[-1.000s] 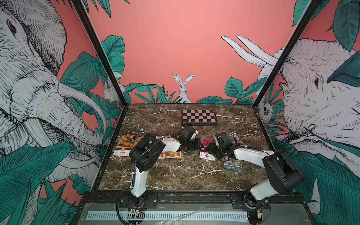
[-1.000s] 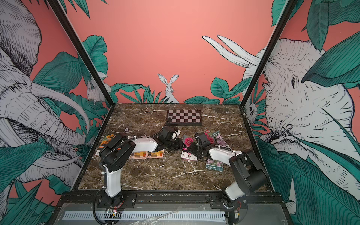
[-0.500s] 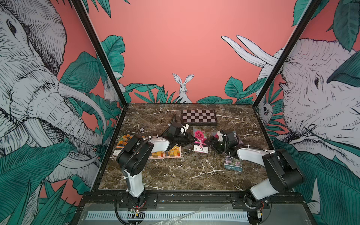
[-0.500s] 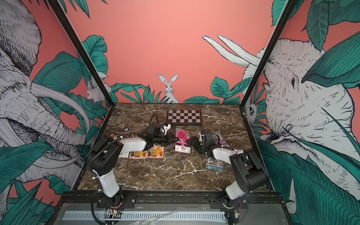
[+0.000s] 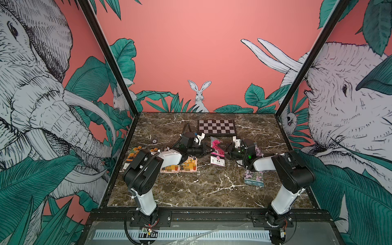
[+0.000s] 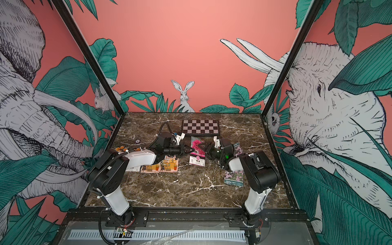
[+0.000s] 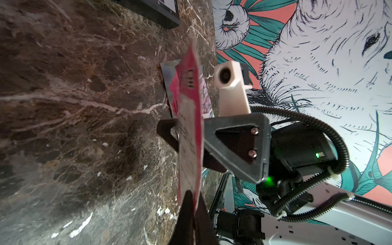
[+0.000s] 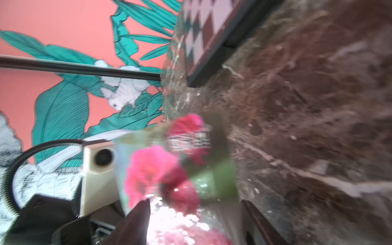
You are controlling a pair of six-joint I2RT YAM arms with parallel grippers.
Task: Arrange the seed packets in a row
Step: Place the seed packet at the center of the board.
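**Ana:** What was nearest the front?

**Ben:** One lilac packet (image 5: 254, 179) lay flat on the right of the table (image 5: 191, 191), all alone. A bit farther back on the left, two shop packets (image 5: 182, 166) lay side by side. The marigold packets (image 5: 134, 151) were beside them, partly hidden by the left arm (image 5: 146, 169).

**Ana:** And in the middle?

**Ben:** The magenta packet (image 5: 217, 156) was held up and tilted. The left gripper (image 5: 209, 151) had its fingers pressed tight on one edge of it. The right gripper (image 5: 226, 149) had its fingers spread, one on each side of the packet, not squeezing.

**Ana:** Was the row done?

**Ben:** No, about half, I think. The left part looked lined up. The magenta packet needed setting down, and the lilac ones were out of line. A second lilac packet (image 5: 258, 149) peeked out behind the right arm (image 5: 292, 171). The chequered board (image 5: 216, 127) sat at the very back.
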